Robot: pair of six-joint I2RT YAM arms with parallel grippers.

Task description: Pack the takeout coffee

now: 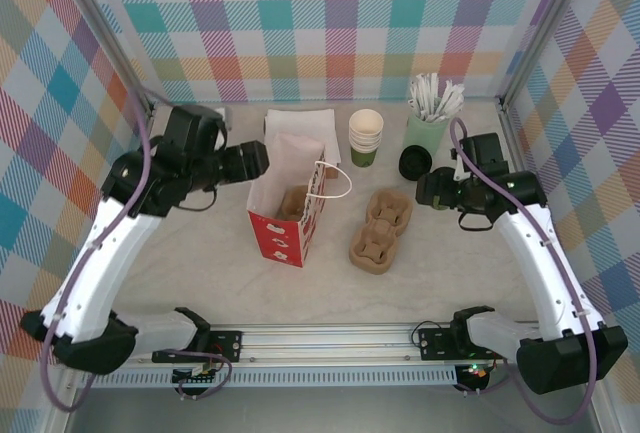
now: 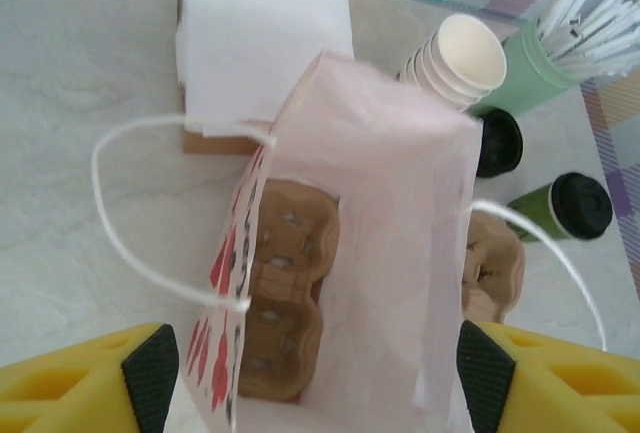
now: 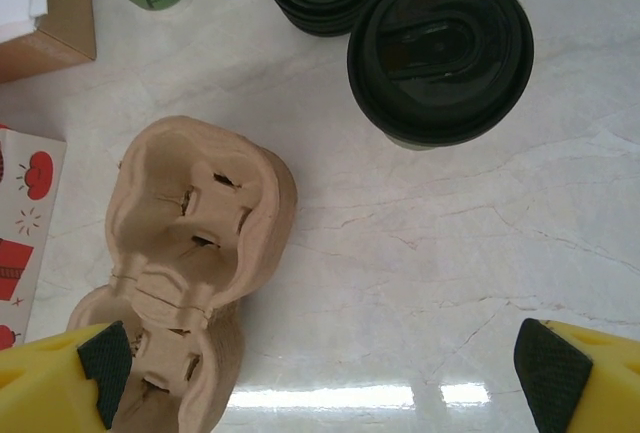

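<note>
The takeout coffee [image 3: 440,53], a green cup under a round black lid, stands upright on the table; it also shows as the takeout coffee [image 2: 575,208] beyond the bag. My right gripper [image 3: 325,363] is open over bare table, short of the cup, nothing between its fingers. In the top view my right gripper [image 1: 425,190] covers most of the cup. A red-and-white paper bag [image 1: 285,208] stands open mid-table with a brown cup carrier [image 2: 280,303] inside. My left gripper [image 2: 318,378] hangs open above the bag's mouth, its pads [image 2: 150,373] outside the bag walls.
A stack of brown cup carriers [image 1: 380,225] lies right of the bag. Behind it stand stacked green cups [image 1: 365,138], a pile of black lids [image 1: 415,163] and a pale green cup of white sticks [image 1: 430,118]. White napkins [image 1: 300,128] lie behind the bag. The checked walls [image 1: 320,23] close in the table.
</note>
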